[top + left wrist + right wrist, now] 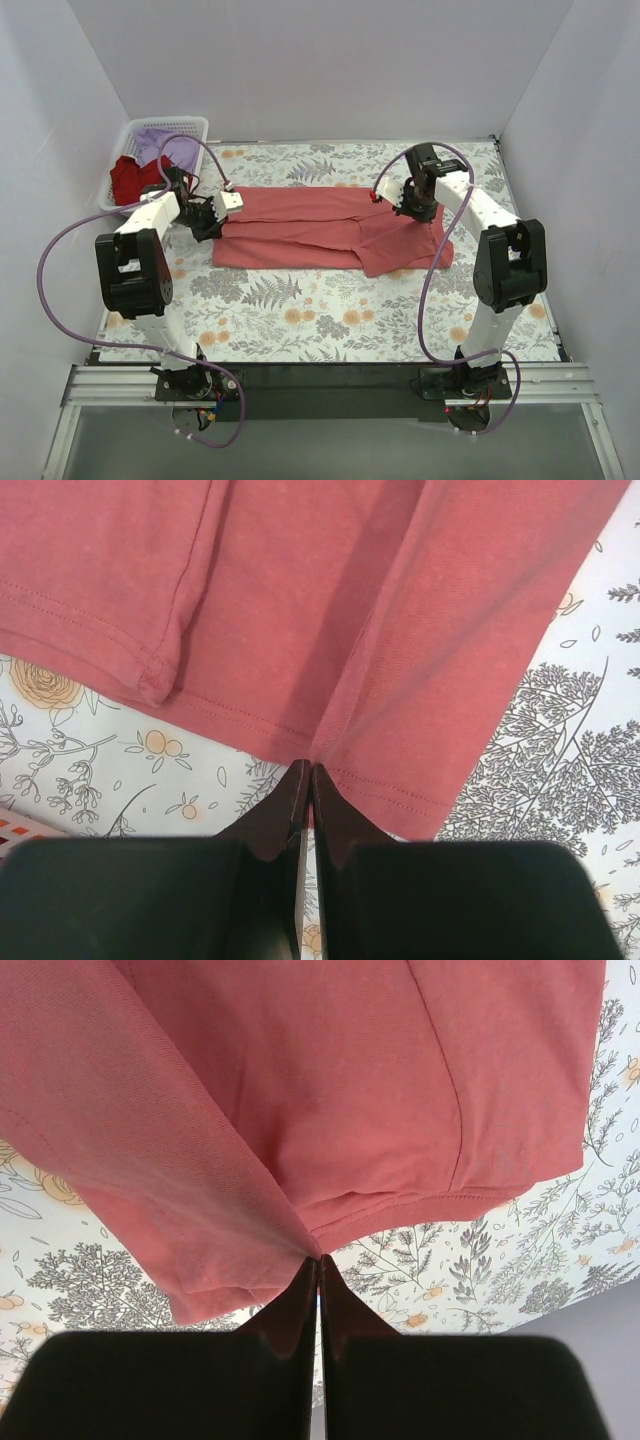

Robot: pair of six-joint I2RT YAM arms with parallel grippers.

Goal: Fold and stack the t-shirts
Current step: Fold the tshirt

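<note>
T-shirts: 3 in total. 1 coral-red t-shirt (pixel 320 228), 1 darker red t-shirt (pixel 128 178), 1 lavender t-shirt (pixel 165 145).
Baskets: 1 white lattice basket (pixel 195 124).
Cloths: 1 grey-and-orange floral cloth (pixel 300 310).
Robot arms: 2, namely left arm (pixel 135 265) and right arm (pixel 505 260).
Grippers: 2, namely left gripper (pixel 308 770) and right gripper (pixel 320 1258). 2 fingers (pixel 280 810) on each, 4 overall.
Purple cables: 2, namely left cable (pixel 43 275) and right cable (pixel 430 290), 1 per arm.
</note>
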